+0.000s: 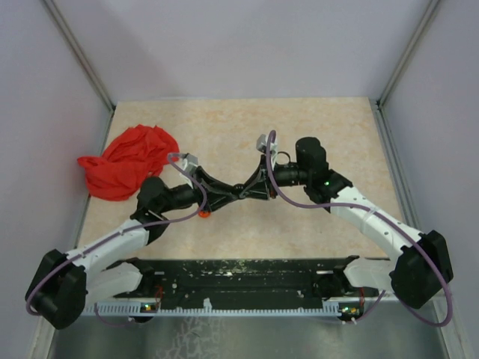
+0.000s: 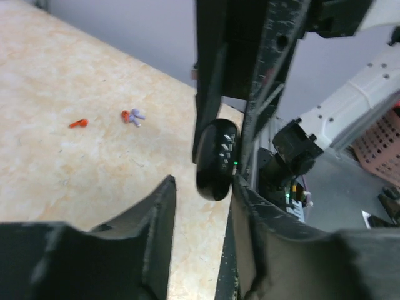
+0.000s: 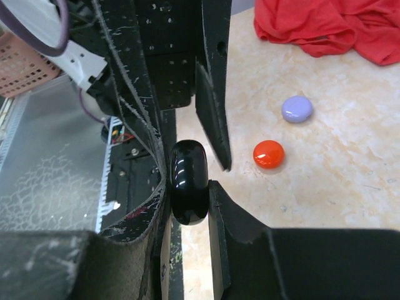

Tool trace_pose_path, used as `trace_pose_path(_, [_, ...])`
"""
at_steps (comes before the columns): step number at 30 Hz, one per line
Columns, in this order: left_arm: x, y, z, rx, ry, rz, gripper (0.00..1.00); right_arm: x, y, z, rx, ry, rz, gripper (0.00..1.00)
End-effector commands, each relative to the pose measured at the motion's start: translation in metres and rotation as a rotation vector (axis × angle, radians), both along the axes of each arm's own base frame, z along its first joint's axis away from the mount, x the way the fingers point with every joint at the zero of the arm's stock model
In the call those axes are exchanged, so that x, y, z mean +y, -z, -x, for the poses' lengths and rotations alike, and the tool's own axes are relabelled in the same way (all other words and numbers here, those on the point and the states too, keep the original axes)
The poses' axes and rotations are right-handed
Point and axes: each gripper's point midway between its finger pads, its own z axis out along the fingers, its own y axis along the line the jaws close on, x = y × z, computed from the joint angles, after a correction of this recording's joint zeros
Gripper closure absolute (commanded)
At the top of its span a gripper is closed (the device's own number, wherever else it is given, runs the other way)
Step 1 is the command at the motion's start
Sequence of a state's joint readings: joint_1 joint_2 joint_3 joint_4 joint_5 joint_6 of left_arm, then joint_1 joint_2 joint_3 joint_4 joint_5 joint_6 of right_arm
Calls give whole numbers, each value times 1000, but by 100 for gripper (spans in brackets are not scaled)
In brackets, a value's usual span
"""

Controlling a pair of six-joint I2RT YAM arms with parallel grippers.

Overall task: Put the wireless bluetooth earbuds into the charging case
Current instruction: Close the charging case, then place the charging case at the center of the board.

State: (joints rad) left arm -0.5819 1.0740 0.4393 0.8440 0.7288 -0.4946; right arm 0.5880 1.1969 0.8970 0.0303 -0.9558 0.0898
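Red cloth (image 1: 127,161): crumpled, upper left of the beige marbled tabletop (image 1: 314,127).
Lavender disc (image 3: 297,109): round, glossy, below the cloth, apart from it.
Red disc (image 3: 269,154): lower left of the lavender one, near, not touching.
Pink perforated basket (image 3: 19,65): upper left edge.

top: overhead, far | wrists: close, face-to-face, both on black case (image 2: 215,159)

Beige marbled table (image 1: 314,134) under flat, even light, no hard shadows. Pale lavender-grey walls (image 1: 239,45) close it in on three sides, with metal rails (image 1: 80,52) running up the corners. Off the near edge, grey sheet metal (image 1: 247,340) and a pinkish perforated basket (image 2: 377,152).
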Motion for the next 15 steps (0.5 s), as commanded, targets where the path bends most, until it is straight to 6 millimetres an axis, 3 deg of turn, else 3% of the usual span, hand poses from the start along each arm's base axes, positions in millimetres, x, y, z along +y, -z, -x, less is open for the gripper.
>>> trace_pose_path(1, [20,18,-40,4,-239,-145,48,-4,-7,2,0,22,1,98])
trace_pose_path(6, [52,36,-63,11,-452,-306,43,-12,25,2,133,96,94,97])
trace_pose_path(10, [71,44,-70,10,-545,-401,32,-20,58,5,276,168,174,97])
trace_pose_path(15, [90,58,-82,155,-681,-455,21,-31,100,14,455,257,266,97])
